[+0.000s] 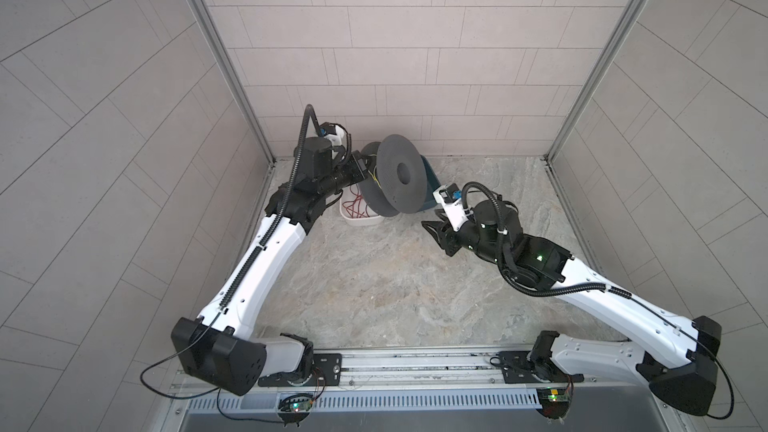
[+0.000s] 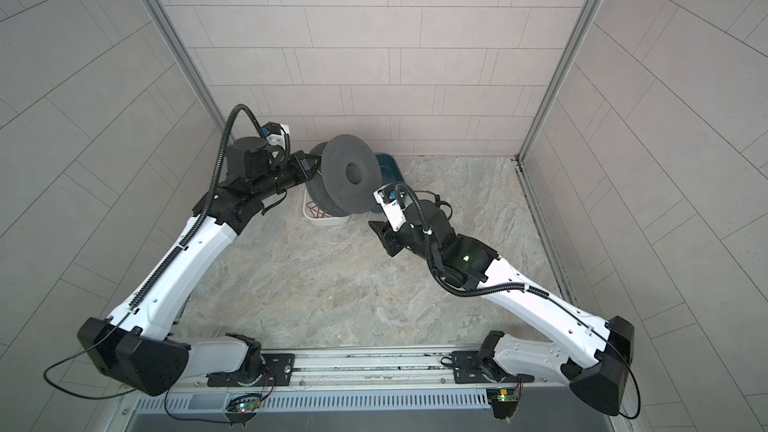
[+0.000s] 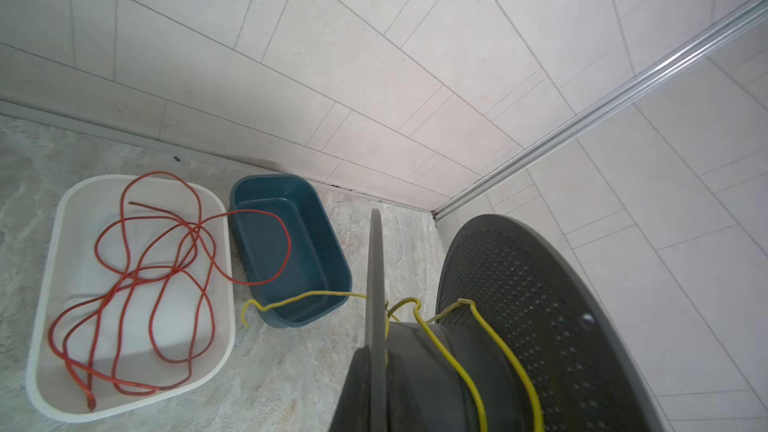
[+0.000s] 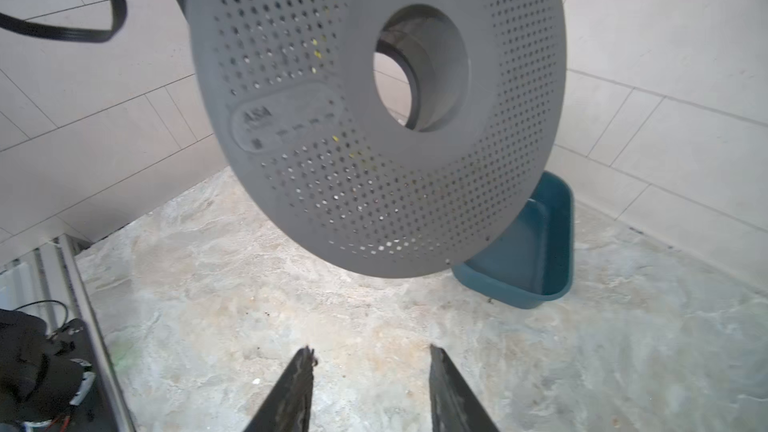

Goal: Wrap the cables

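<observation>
A dark grey perforated spool [image 1: 390,193] [image 2: 340,184] [image 4: 332,180] is held up in the air and tilted. My left gripper [image 1: 362,166] [image 2: 309,164] is shut on its left flange, which shows edge-on [image 3: 376,268] in the left wrist view. The yellow cable [image 3: 451,353] runs in two turns over the spool's hub. Its loose end [image 3: 249,313] hangs out past the flange, over the floor by the blue bin. My right gripper [image 1: 432,228] [image 2: 376,228] [image 4: 371,353] is open and empty, well above the floor in front of the spool.
A white tray [image 3: 62,209] [image 1: 361,222] with a tangled red cable [image 3: 137,276] sits under the spool. A blue bin [image 3: 345,272] [image 4: 552,243] [image 2: 390,164] stands beside it, against the back wall. Tiled walls close in the back and both sides.
</observation>
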You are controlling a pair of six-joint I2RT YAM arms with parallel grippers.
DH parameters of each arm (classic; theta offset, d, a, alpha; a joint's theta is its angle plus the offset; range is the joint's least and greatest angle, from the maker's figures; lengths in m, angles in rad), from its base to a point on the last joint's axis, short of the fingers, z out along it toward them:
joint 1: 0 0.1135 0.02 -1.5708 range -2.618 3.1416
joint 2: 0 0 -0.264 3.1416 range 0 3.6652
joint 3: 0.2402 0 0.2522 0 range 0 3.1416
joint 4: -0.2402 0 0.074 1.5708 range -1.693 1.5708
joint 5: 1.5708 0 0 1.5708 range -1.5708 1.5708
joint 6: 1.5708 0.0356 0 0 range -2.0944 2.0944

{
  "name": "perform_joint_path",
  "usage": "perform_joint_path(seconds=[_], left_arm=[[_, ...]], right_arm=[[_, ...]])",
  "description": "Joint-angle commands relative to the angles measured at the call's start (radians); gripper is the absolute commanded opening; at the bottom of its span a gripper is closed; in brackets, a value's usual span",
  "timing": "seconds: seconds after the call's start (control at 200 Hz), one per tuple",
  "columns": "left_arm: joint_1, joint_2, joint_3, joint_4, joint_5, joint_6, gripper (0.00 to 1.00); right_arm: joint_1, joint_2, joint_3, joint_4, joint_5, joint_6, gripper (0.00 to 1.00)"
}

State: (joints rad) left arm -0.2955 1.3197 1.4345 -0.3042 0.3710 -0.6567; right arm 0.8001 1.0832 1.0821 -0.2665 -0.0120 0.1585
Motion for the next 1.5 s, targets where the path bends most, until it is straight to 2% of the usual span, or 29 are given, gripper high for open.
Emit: perform_joint_path(seconds=[0.0,0.14,0.235,0.39,0.645,0.816,1.106,1.496], left_arm=[[0.026,-0.001,0.067,0.069,0.111,-0.063,0.00],[0.057,-0.007,0.075,0.097,0.155,-0.129,0.00],[0.070,-0.011,0.083,0.117,0.178,-0.172,0.00],[0.084,-0.022,0.086,0.156,0.203,-0.251,0.00],[0.112,-0.034,0.070,0.251,0.259,-0.382,0.00],[0.130,-0.033,0.061,0.300,0.306,-0.453,0.00],[0.148,-0.047,0.060,0.313,0.338,-0.508,0.00],[0.153,-0.055,0.040,0.354,0.370,-0.570,0.00]], right_arm=[[-0.043,-0.047,-0.039,0.040,-0.007,-0.004,0.58],[-0.144,-0.061,-0.116,0.134,-0.150,0.038,0.67],[-0.182,-0.055,-0.185,0.242,-0.194,0.063,0.70],[-0.194,-0.025,-0.301,0.471,-0.245,0.064,0.72],[-0.194,0.102,-0.323,0.711,-0.293,0.029,0.72],[-0.207,0.202,-0.269,0.787,-0.326,-0.007,0.72],[-0.269,0.319,-0.205,0.932,-0.398,0.042,0.71],[-0.382,0.486,-0.067,1.120,-0.638,0.267,0.68]])
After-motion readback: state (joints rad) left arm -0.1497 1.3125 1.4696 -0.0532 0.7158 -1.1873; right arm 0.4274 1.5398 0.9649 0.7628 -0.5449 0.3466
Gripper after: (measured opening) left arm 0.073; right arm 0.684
